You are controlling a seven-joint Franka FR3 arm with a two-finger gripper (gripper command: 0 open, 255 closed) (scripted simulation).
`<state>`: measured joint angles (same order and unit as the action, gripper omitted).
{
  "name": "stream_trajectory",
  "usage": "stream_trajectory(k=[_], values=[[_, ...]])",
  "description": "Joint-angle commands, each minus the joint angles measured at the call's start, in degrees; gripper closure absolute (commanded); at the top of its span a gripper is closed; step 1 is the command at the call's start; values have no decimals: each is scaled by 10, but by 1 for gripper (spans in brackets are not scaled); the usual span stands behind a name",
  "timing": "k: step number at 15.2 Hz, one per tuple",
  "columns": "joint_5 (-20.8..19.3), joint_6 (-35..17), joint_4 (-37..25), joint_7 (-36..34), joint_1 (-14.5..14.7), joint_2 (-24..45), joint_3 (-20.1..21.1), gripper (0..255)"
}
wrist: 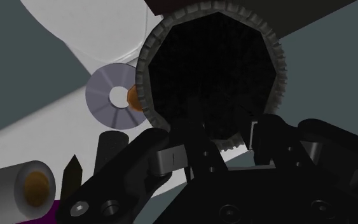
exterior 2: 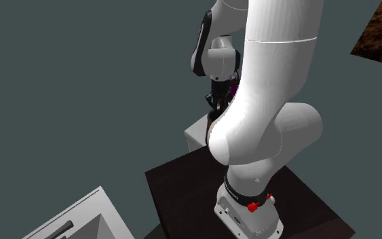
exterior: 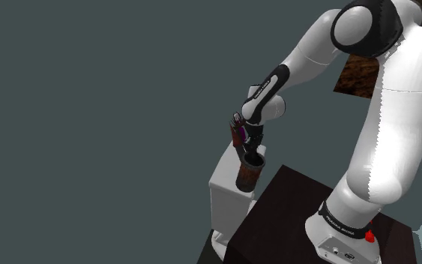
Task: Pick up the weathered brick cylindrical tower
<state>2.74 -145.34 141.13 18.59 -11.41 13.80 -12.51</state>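
Observation:
The brick tower (exterior: pixel 248 175) is a short reddish-brown cylinder with a dark hollow top. It is upright over the white unit (exterior: pixel 225 187) beside the stand; I cannot tell whether its base touches the unit. My gripper (exterior: pixel 251 156) comes down onto its top. In the wrist view the tower's toothed rim (wrist: pixel 147 95) rings a black hollow, and my gripper (wrist: pixel 212 146) is still open at the near part of that rim. In the second exterior view the gripper (exterior 2: pixel 218 102) is largely hidden behind the arm.
On the white surface (wrist: pixel 88 38) by the tower lie a grey disc with a hole (wrist: pixel 105 97), a white roll with an orange core (wrist: pixel 25 188) and a dark stick (wrist: pixel 110 149). The dark stand (exterior: pixel 276 217) is close by. A white tray (exterior 2: pixel 81 217) sits lower left.

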Motion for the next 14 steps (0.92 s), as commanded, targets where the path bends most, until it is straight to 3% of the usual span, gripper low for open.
stream_trajectory(k=[1,14], values=[[-6,15,0,-4,2,-16,-3,255],[-36,101,-4,-24,7,-100,-11,255]])
